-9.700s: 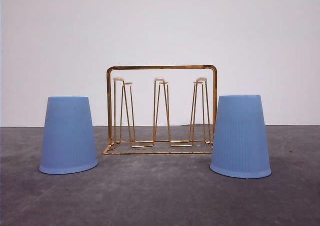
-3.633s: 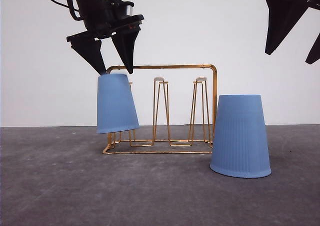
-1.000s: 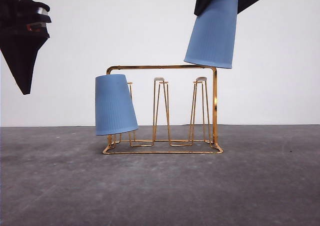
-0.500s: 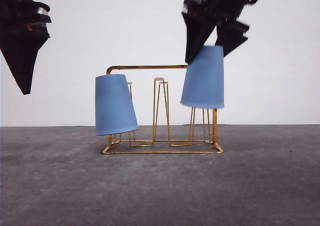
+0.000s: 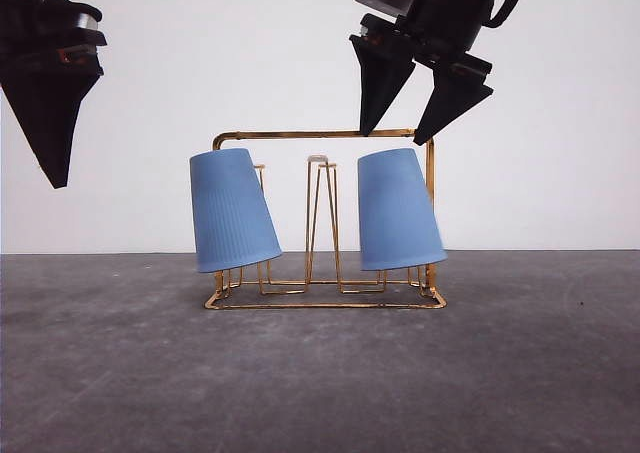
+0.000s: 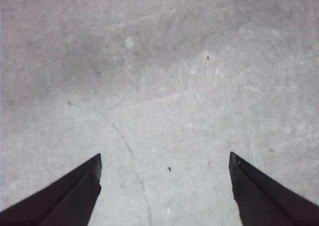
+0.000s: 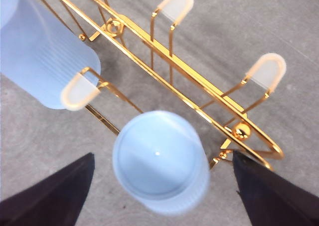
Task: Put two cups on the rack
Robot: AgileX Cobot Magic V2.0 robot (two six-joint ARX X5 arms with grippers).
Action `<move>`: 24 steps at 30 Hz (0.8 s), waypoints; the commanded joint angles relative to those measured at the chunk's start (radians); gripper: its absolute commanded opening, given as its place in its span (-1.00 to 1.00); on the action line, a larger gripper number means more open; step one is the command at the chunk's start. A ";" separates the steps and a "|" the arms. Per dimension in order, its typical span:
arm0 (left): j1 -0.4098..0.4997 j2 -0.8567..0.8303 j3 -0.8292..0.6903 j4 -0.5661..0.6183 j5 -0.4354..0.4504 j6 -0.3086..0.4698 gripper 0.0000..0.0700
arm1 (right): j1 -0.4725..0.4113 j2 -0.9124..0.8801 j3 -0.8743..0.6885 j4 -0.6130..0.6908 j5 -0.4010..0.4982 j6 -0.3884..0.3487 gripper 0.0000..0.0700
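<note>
Both cups hang upside down on the rack (image 5: 325,218), which stands at the middle of the front view on the grey table (image 5: 320,373). The left cup (image 5: 233,211) sits over a prong at the rack's left end, tilted with its rim kicked out toward the lower right. The right cup (image 5: 399,210) sits over a prong at the rack's right end, tilted the same way, its rim clear of the base wire.

The right end effector (image 5: 418,133) hangs just above the right cup in the upper right of the front view, its fingers spread and holding nothing; a small gap shows between the fingertips and the cup's closed top. In the right wrist view the cup (image 7: 160,161) lies centred between the 2 dark fingers. The left end effector (image 6: 164,161) is parked at the upper left edge of the front view, well apart from the rack, fingers spread wide over bare table.

By my reading the step in hand is the release and retreat. To do it well, the right arm should lift straight up with the fingers kept wide, so neither tip drags the cup's ribbed wall or catches the rack's top bar, which runs just beside the fingertips. A sideways pull could tip the light rack or knock the cup off its prong.
</note>
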 commanded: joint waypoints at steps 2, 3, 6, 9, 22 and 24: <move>0.003 0.006 0.013 0.008 0.002 0.008 0.39 | -0.014 -0.003 0.020 -0.002 0.001 0.033 0.60; 0.011 0.006 0.013 0.014 0.002 0.016 0.39 | -0.024 -0.014 0.020 -0.008 0.001 0.033 0.60; 0.048 0.006 0.013 0.043 0.002 0.024 0.39 | -0.057 -0.050 0.020 -0.035 0.011 0.033 0.60; 0.100 0.006 0.013 0.066 0.004 0.024 0.39 | -0.101 -0.094 0.014 -0.072 0.036 0.033 0.60; 0.206 0.006 0.013 0.079 0.062 0.030 0.39 | -0.296 -0.479 -0.416 0.023 0.082 0.104 0.60; 0.204 0.006 0.013 0.078 0.063 0.030 0.39 | -0.325 -0.552 -0.515 0.061 0.080 0.136 0.60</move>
